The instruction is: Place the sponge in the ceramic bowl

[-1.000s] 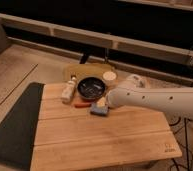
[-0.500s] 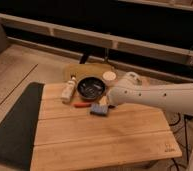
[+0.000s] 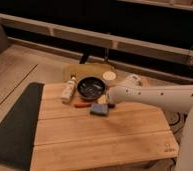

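The ceramic bowl (image 3: 91, 87), dark and glossy, sits on the far part of the wooden table (image 3: 110, 142). The blue-grey sponge (image 3: 100, 109) lies flat on the table just in front of the bowl, slightly to its right. My gripper (image 3: 106, 102) is at the end of the white arm (image 3: 160, 95), which reaches in from the right. It is right over the sponge's far edge, between sponge and bowl. Whether it touches the sponge is unclear.
A pale bottle (image 3: 69, 90) lies left of the bowl and a small white disc (image 3: 109, 76) sits behind it. A thin red object (image 3: 82, 104) rests left of the sponge. A dark mat (image 3: 15, 125) borders the table's left side.
The arm's elbow has lifted a little and shifted right. The sponge and bowl stay where they were.
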Tool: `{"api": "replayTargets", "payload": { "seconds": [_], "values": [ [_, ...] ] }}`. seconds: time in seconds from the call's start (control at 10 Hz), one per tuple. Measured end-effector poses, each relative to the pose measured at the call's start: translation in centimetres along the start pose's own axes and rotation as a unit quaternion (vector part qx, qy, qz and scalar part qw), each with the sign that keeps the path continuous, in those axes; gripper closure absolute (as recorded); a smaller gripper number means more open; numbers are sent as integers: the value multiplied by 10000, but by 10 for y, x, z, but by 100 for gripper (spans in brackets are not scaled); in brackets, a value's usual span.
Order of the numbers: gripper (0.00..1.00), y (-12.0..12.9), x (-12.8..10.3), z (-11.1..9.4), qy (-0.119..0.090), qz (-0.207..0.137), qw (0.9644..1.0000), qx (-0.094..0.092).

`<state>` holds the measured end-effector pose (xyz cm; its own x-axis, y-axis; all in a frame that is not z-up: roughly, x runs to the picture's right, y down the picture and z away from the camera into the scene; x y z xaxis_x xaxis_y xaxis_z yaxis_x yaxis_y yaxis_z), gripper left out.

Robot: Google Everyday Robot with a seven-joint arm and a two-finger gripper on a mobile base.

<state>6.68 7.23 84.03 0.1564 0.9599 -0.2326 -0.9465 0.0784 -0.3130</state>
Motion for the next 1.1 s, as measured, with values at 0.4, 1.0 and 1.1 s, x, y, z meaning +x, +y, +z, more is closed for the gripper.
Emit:
{"api": "replayTargets", "payload": {
  "seconds": [0.4, 1.0, 1.1],
  "values": [
    [35, 18, 7, 23, 57, -46, 9992, -397],
    [35, 10, 34, 65, 708, 132, 9963, -462],
    [37, 10, 39, 72, 818, 159, 9953, -496]
  ]
}}
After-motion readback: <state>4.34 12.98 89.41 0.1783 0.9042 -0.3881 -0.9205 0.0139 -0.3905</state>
